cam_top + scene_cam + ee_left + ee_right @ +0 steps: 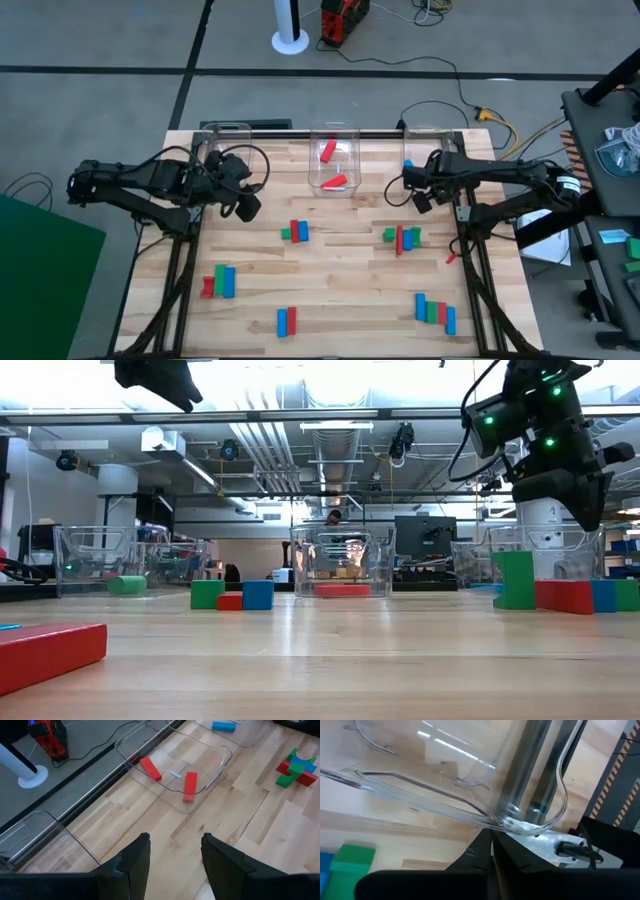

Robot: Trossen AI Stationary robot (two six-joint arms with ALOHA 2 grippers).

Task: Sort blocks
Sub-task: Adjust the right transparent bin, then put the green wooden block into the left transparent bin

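Two blocks binned: two small red rectangular blocks (pixel 329 150) lie in the clear plastic middle bin (pixel 334 131) at 12 o'clock on the pale wooden worktop (pixel 340 285).
Blocks outstanding: loose red, green and blue bars sit in five clusters: centre (pixel 295 232), 3 o'clock (pixel 402 238), 8 o'clock (pixel 219 282), 6 o'clock (pixel 286 320) and 5 o'clock (pixel 434 311).
Left end effector: the left end effector (pixel 175 865) hangs above the worktop at about 10 o'clock, near the clear left bin (pixel 226 132); fingers apart, nothing between them.
Right end effector: the right end effector (pixel 418 196) sits at about 2 o'clock against the clear right bin (pixel 424 133); fingers closed together, and nothing can be seen held.
Other bins: the low view shows a green block in the left bin; the left wrist view shows a blue block (pixel 223 726) in the far bin.
Step in hand (judged): picking the next block.
Method advice: open the fingers before descent; take an outer bar of a cluster, across its narrow sides, so neighbours stay put; lift clear of the bin wall before release.
Risk: touching bars may drag along.
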